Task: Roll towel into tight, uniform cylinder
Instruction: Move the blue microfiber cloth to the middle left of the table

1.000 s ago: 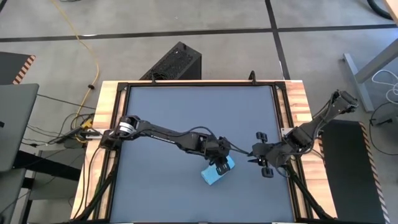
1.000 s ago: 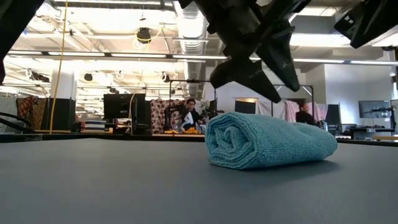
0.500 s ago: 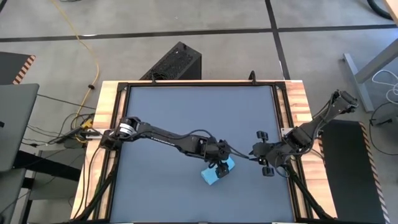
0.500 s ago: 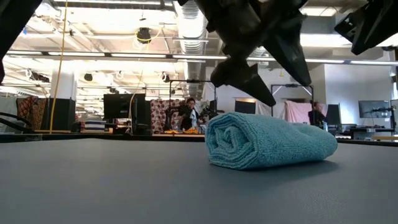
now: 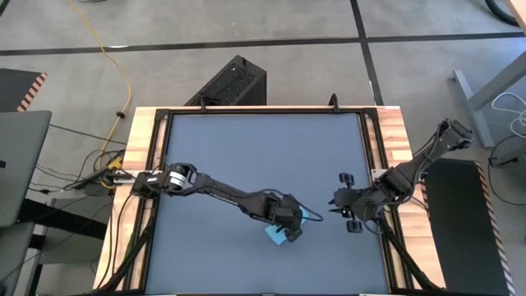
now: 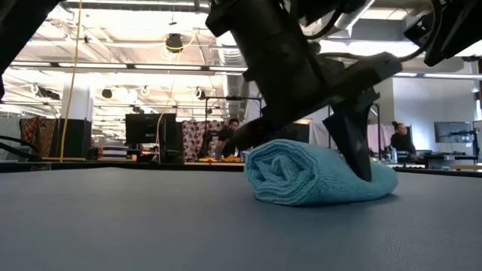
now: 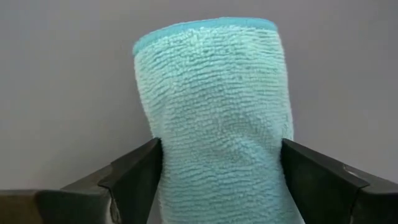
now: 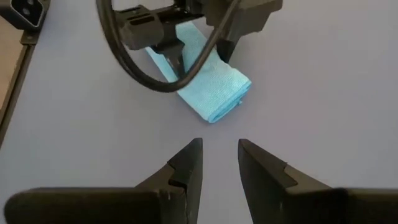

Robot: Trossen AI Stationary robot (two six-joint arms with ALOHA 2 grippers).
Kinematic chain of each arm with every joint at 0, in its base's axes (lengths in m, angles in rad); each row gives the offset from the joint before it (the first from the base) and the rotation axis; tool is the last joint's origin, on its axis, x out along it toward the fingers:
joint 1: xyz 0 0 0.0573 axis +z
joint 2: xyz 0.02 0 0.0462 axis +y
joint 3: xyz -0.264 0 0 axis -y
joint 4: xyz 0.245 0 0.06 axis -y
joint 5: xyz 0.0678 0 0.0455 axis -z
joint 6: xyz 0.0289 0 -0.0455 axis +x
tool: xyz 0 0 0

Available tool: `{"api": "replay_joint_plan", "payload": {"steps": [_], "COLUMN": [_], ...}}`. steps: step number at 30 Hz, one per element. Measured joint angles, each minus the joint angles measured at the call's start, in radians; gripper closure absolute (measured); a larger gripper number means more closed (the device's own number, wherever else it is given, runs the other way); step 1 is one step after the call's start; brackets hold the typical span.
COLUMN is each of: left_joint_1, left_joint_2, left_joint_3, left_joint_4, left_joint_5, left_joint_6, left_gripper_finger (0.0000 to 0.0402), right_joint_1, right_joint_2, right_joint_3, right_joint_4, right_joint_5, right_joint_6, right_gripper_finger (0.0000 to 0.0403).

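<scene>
Cylinder (image 6: 316, 175) lying flat, axis diagonal

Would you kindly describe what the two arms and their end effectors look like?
Both arms are dark, slim and jointed. The left arm has a silvery collar near its base and a thin black cable looping past the left end effector. The right end effector has two flat, wedge-shaped black fingers.

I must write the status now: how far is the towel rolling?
Done: the towel already lies as a roll on the table, its spiral end showing. In hand: the left gripper straddles it, fingers open on both sides. Left: a squeeze to tighten, perhaps, then letting go. The right gripper waits open nearby.
</scene>
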State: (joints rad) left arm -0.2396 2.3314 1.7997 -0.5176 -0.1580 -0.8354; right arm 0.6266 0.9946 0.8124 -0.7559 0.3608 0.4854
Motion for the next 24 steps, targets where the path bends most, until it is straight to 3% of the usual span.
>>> {"api": "replay_joint_plan", "payload": {"steps": [4, 7, 13, 16, 19, 24], "left_joint_1": [-0.007, -0.01, -0.021, -0.041, -0.069, -0.095], "left_joint_2": [0.005, 0.001, -0.001, -0.012, -0.028, -0.043], "left_joint_3": [0.003, 0.004, 0.002, 0.0, -0.006, -0.018], "left_joint_4": [-0.081, -0.185, -0.307, -0.437, -0.636, -0.916], "left_joint_5": [-0.016, -0.031, -0.064, -0.14, -0.238, -0.255], "left_joint_6": [-0.092, -0.149, -0.239, -0.327, -0.449, -0.541], "left_gripper_finger": [0.0102, 0.0136, 0.0285, 0.0368, 0.038, 0.0373], "right_joint_1": [-0.001, -0.008, -0.03, -0.034, -0.032, -0.031], "right_joint_2": [0.0, 0.0, 0.0, 0.0, 0.0, 0.0], "right_joint_3": [0.0, 0.0, 0.0, 0.0, 0.0, 0.0], "right_joint_4": [0.001, -0.001, -0.002, -0.003, -0.003, -0.003], "right_joint_5": [0.009, 0.009, 0.009, 0.009, 0.009, 0.009], "right_joint_6": [-0.012, -0.019, -0.024, -0.026, -0.026, -0.036], "right_gripper_finger": [0.0275, 0.0275, 0.0275, 0.0275, 0.0275, 0.0275]}}
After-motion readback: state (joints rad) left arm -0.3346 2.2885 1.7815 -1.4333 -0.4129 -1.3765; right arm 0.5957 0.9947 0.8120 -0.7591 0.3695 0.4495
